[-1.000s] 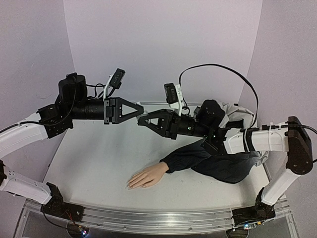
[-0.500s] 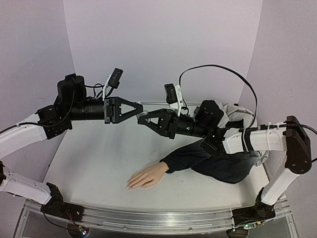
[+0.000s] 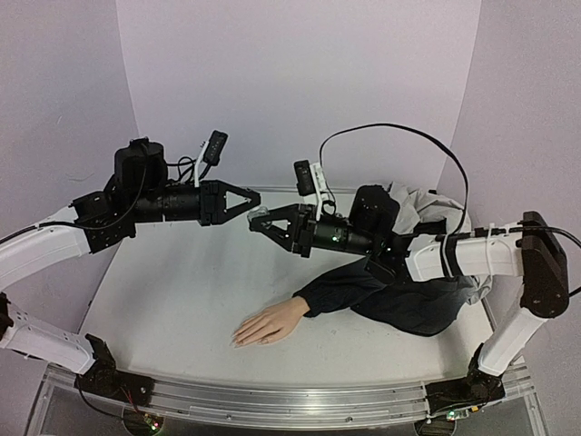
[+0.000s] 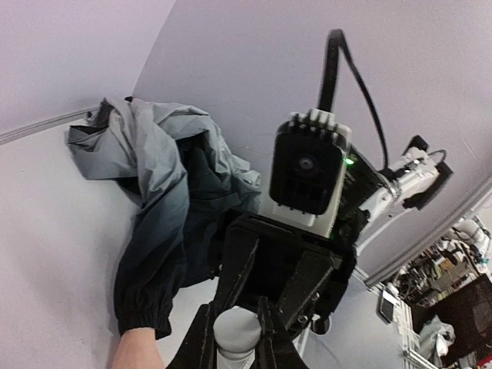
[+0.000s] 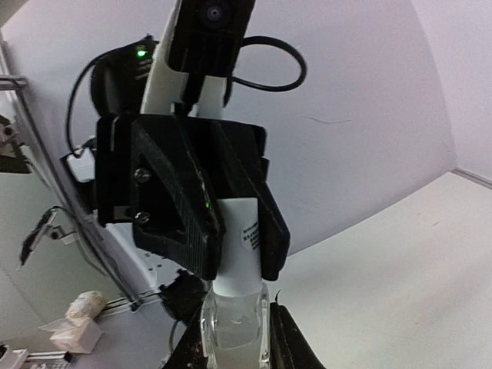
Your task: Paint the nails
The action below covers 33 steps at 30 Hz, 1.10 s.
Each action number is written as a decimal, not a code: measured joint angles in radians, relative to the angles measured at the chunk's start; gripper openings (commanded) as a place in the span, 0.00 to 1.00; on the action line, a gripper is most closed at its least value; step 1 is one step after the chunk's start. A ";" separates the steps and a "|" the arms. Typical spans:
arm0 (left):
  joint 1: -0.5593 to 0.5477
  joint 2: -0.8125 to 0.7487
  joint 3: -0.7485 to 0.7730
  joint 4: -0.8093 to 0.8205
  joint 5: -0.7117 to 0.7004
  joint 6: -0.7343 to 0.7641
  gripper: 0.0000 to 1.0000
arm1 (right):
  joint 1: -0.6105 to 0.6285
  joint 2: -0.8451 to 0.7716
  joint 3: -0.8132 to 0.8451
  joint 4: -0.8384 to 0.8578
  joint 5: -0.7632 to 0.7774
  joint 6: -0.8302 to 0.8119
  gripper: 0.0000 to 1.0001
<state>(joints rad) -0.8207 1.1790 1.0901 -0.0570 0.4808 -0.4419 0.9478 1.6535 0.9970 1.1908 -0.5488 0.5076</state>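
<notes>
Uncapping looks to be the step in hand. In the top view the two arms meet in the air over the far middle of the surface (image 3: pixel 182 300), toward 12 o'clock. The right claw (image 3: pixel 257 222) is clamped on a small glass bottle (image 5: pixel 231 338), and the left claw (image 3: pixel 251 198) is closed on its white cap (image 5: pixel 240 231); both wrist views show this.

To do it well, the right claw should hold the bottle firm while the left claw turns the cap about the bottle's own axis. The left claw should then draw straight away along that axis, so whatever brush sits under the cap leaves the neck without scraping or dripping. A tilted bottle risks a spill onto the dark sleeve (image 3: pixel 349 289) below.

The hand (image 3: pixel 272 320) lies palm down on the surface near 6 o'clock, well apart from both claws. Its long axis runs from the sleeve at about 2 o'clock to the fingertips at about 8 o'clock, so the nails (image 3: pixel 238 340) point toward the near left corner. They are too small to make out here and probably face up.
</notes>
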 measured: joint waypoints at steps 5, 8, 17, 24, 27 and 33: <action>0.008 0.035 0.033 -0.106 -0.227 -0.034 0.00 | 0.137 0.037 0.145 -0.320 0.591 -0.185 0.00; 0.010 0.057 0.072 -0.184 -0.351 -0.061 0.00 | 0.256 0.162 0.317 -0.432 1.076 -0.330 0.00; -0.001 0.080 0.075 -0.256 -0.385 -0.082 0.43 | 0.274 0.202 0.301 -0.413 1.153 -0.487 0.00; 0.001 0.009 0.066 -0.248 -0.248 -0.017 0.81 | 0.055 0.011 0.100 -0.360 0.489 -0.396 0.00; 0.003 -0.040 0.058 -0.218 -0.163 -0.004 0.78 | -0.037 -0.012 0.076 -0.280 0.201 -0.291 0.00; 0.003 -0.050 0.040 -0.112 -0.006 -0.012 0.63 | -0.053 -0.005 0.043 -0.050 -0.160 -0.037 0.00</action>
<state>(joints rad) -0.8173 1.1286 1.1301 -0.1692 0.4747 -0.4538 0.8951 1.6489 1.0397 1.1408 -0.7086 0.4706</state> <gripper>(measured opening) 0.708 0.218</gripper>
